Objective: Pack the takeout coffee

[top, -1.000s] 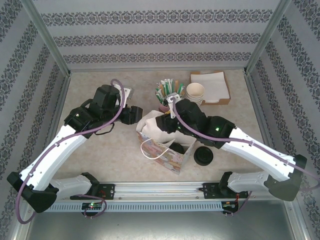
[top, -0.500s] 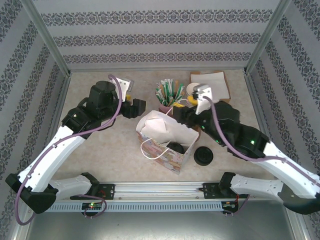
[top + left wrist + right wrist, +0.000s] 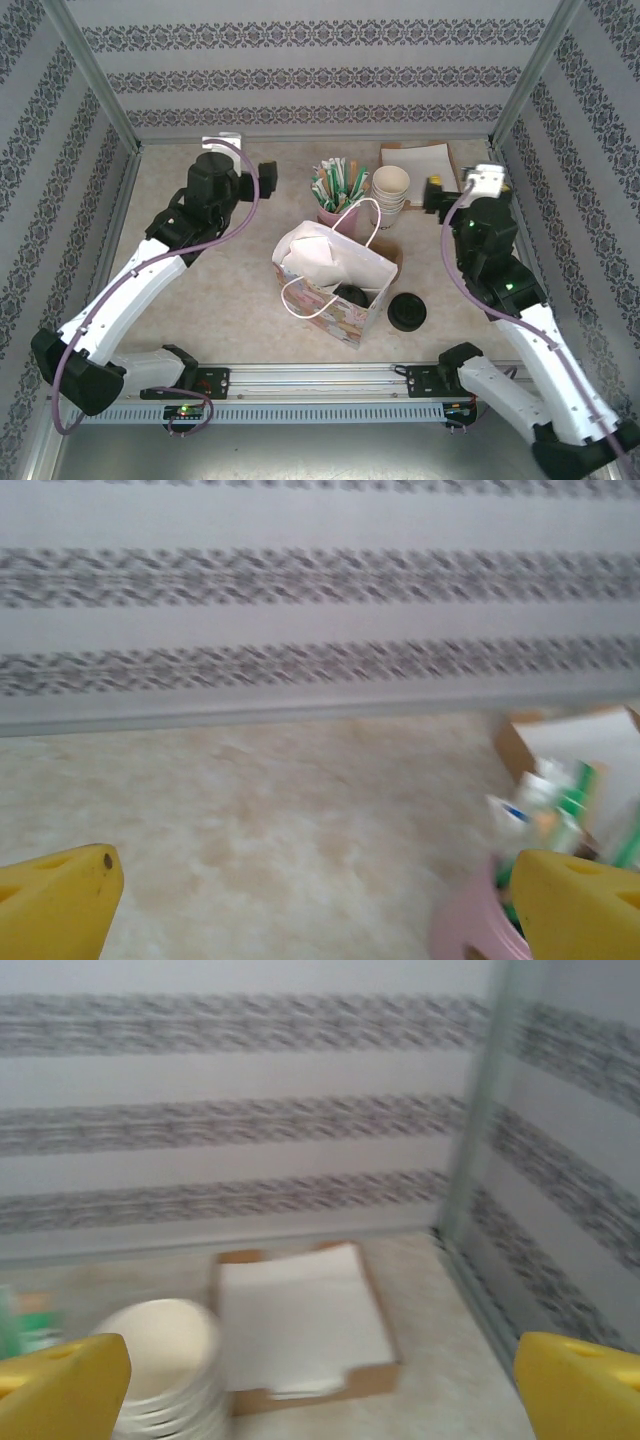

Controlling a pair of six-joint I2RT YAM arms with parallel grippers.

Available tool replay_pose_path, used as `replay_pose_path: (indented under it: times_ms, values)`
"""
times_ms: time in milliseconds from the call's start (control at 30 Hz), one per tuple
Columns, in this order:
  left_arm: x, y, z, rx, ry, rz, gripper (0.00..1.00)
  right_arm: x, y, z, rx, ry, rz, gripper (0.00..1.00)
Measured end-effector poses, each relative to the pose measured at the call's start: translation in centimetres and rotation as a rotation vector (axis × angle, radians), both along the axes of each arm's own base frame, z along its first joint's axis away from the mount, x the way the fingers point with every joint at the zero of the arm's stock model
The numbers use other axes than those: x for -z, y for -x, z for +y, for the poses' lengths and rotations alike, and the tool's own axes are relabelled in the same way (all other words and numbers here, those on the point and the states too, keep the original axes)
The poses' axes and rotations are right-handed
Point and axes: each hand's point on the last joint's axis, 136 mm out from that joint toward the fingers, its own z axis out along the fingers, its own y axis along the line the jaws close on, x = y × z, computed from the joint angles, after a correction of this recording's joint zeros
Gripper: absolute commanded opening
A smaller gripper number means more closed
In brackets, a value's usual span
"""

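Now the left tool (image 3: 315, 910) stands with its yellow fingers (image 3: 55, 900) spread wide and nothing between them, and the right tool (image 3: 320, 1390) is spread just as wide and just as empty. A second ago both were down at the mouth of the paper bag (image 3: 325, 262), the left at its left rim and the right reaching over it. Since then both arms have drawn up and back toward the far side of the table (image 3: 220, 290), one to each side, opening as they went. The takeout coffee (image 3: 350, 294) shows as a dark round shape low inside the bag, free of both tools, so I judge the packing done or nearly so, with the arms clearing away. From overhead you get the layout: the bag, the cup in it, and the loose black lid (image 3: 407, 312) lying on the table just right of the bag. The wrist views make the spread of the fingers plain, which is hard to read from above. The left one looks over bare table to the wall, with the pink holder (image 3: 465, 930) at its lower right. The right one faces the far right corner, with the stack of cream cups (image 3: 160, 1355) beside the cardboard tray (image 3: 300, 1325). Both are blurred, which suggests motion.
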Motion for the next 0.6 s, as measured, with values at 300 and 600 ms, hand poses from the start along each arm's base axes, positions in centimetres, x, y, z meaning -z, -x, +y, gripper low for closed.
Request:
replay_pose_path:
  times_ms: [300, 600]
  values:
    - [4.8, -3.1, 7.8, -0.325, -0.149, -0.057, 1.00, 14.8, -2.4, -10.0, 0.266, -0.176, 0.204, 0.98]
    - [14.4, -5.1, 11.6, -0.514, -0.405, 0.020, 1.00, 23.0, -4.8, -8.0, 0.165, -0.163, 0.323, 0.98]
